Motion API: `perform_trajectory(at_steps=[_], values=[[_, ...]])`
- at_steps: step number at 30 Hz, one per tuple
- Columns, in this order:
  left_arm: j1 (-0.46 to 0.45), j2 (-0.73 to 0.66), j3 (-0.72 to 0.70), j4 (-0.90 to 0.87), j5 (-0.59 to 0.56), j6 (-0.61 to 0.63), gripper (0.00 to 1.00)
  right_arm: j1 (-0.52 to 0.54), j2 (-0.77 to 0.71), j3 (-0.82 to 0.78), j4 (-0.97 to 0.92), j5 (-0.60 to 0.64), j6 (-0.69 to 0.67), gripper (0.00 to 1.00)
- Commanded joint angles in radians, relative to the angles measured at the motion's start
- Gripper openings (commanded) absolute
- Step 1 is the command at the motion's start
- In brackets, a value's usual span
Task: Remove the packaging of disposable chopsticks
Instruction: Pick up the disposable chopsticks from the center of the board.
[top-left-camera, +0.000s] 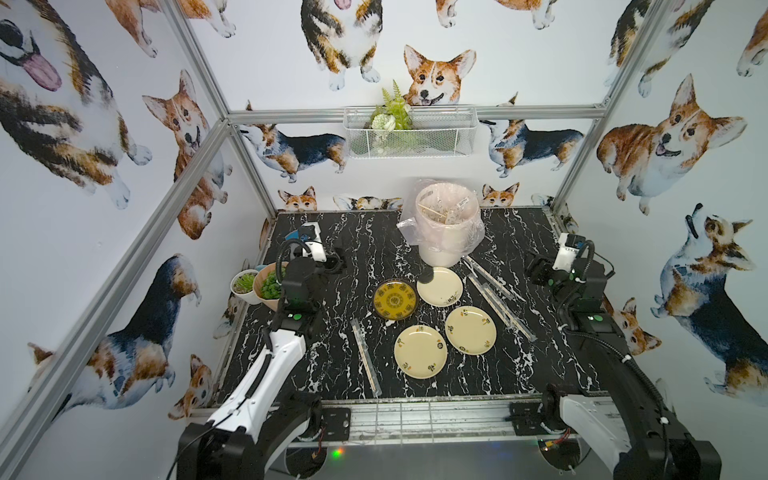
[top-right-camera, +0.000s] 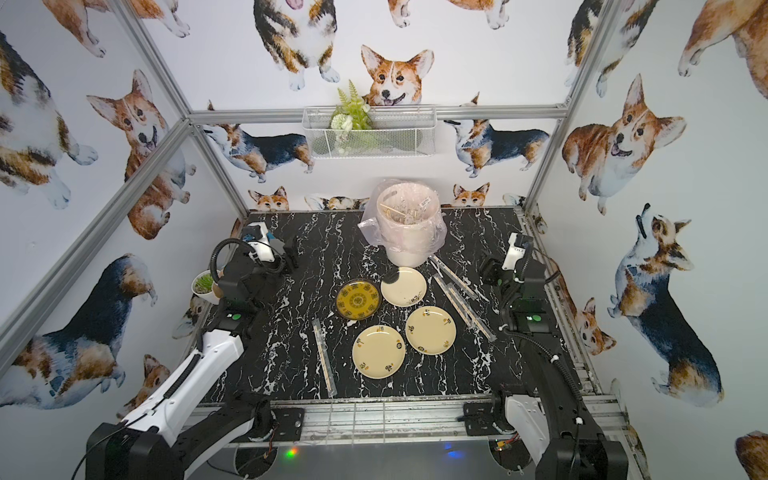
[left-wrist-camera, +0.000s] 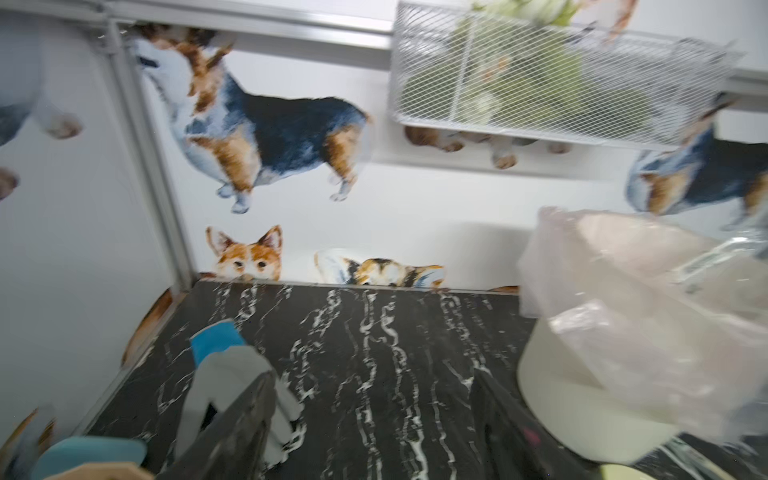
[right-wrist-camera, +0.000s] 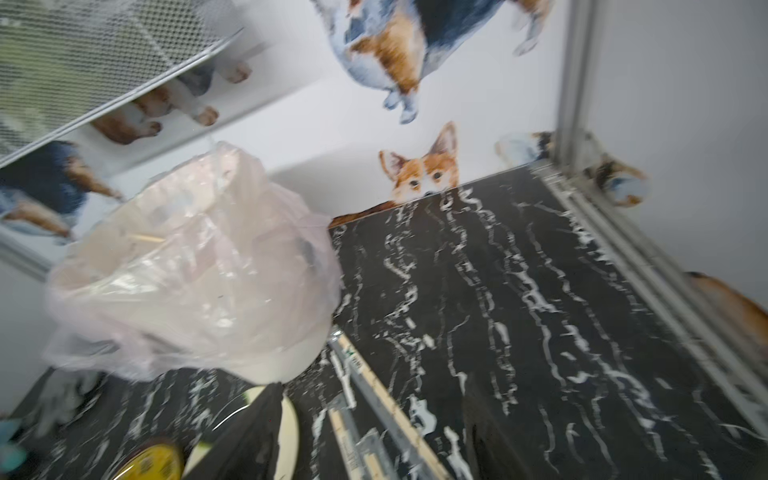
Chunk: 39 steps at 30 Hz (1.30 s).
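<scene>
Presently, both arms hang raised at the table's flanks and neither has hold of anything. The left gripper (left-wrist-camera: 374, 436) shows its two dark fingers well apart in the left wrist view, with only bare black marble-patterned tabletop (left-wrist-camera: 374, 353) between them. The right gripper (right-wrist-camera: 370, 436) likewise stands parted and empty.

Task items: a group of long clear plastic sleeves (top-left-camera: 498, 305), with pale wooden chopsticks (right-wrist-camera: 374, 380) inside, lies flat on the right side of the table, between the cream round plates (top-left-camera: 470, 330) and the right arm. Their long axes run diagonally — far ends toward the cream-white bin lined with a clear-pink bag (top-left-camera: 440, 249), near ends toward the right edge. In the right wrist view they lie below and ahead of the jaws, roughly in line with the gap. A single further sleeve (top-left-camera: 365, 357) lies apart, left of the plates, with its axis running front to back.

Judgement: none of the wrapping on the table has been removed. The right arm is nearer the group and the left arm is nearer the single sleeve. Either approach calls for jaws turned across the sleeve's narrow width, descending onto one end — the glossy film may slip.
</scene>
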Motion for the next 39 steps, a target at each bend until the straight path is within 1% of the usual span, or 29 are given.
perform_trajectory(at_steps=[1, 2, 4, 5, 6, 8, 9, 11, 13, 15, 18, 19, 23, 26, 28, 32, 37, 39], values=[[-0.095, 0.005, 0.184, -0.319, 0.070, -0.003, 0.74, 0.121, 0.021, 0.100, -0.318, -0.135, 0.037, 0.66], [-0.121, 0.013, 0.239, -0.381, 0.095, 0.014, 0.74, 0.194, 0.031, 0.138, -0.363, -0.115, 0.027, 0.65], [-0.140, 0.023, 0.322, -0.494, 0.166, 0.055, 0.73, 0.344, 0.067, 0.211, -0.438, -0.055, 0.018, 0.64], [-0.141, 0.019, 0.344, -0.532, 0.193, 0.065, 0.73, 0.440, 0.094, 0.247, -0.470, -0.010, 0.018, 0.59], [-0.142, 0.011, 0.349, -0.553, 0.206, 0.073, 0.73, 0.545, 0.128, 0.279, -0.490, 0.035, 0.025, 0.57], [-0.142, -0.022, 0.308, -0.542, 0.214, 0.094, 0.73, 0.694, 0.197, 0.326, -0.507, 0.079, 0.053, 0.49], [-0.141, -0.049, 0.271, -0.526, 0.206, 0.100, 0.73, 0.758, 0.254, 0.347, -0.508, 0.087, 0.077, 0.46], [-0.142, -0.106, 0.201, -0.497, 0.166, 0.086, 0.73, 0.870, 0.347, 0.395, -0.513, 0.097, 0.104, 0.46], [-0.142, -0.172, 0.135, -0.478, 0.113, 0.062, 0.73, 0.959, 0.433, 0.441, -0.524, 0.127, 0.106, 0.46], [-0.143, -0.249, 0.058, -0.484, -0.009, 0.009, 0.75, 1.032, 0.529, 0.495, -0.528, 0.134, 0.113, 0.46], [-0.150, -0.345, 0.008, -0.544, -0.202, -0.045, 0.75, 1.090, 0.658, 0.554, -0.517, 0.111, 0.126, 0.42], [-0.149, -0.366, 0.007, -0.569, -0.243, -0.047, 0.75, 1.104, 0.695, 0.577, -0.521, 0.109, 0.123, 0.42], [-0.147, -0.424, 0.034, -0.671, -0.423, 0.030, 0.77, 1.133, 0.869, 0.700, -0.562, 0.101, 0.077, 0.43], [-0.147, -0.483, 0.010, -0.645, -0.504, 0.115, 0.78, 1.139, 1.002, 0.824, -0.644, 0.080, 0.043, 0.45], [-0.148, -0.514, -0.020, -0.595, -0.521, 0.180, 0.78, 1.149, 1.079, 0.903, -0.695, 0.079, 0.020, 0.48], [-0.147, -0.543, -0.094, -0.498, -0.501, 0.300, 0.79, 1.170, 1.213, 1.041, -0.778, 0.101, -0.026, 0.51], [-0.135, -0.564, -0.120, -0.458, -0.517, 0.316, 0.79, 1.185, 1.335, 1.177, -0.857, 0.106, -0.045, 0.52], [-0.123, -0.583, -0.128, -0.459, -0.513, 0.312, 0.79, 1.194, 1.376, 1.230, -0.895, 0.130, -0.054, 0.53]])
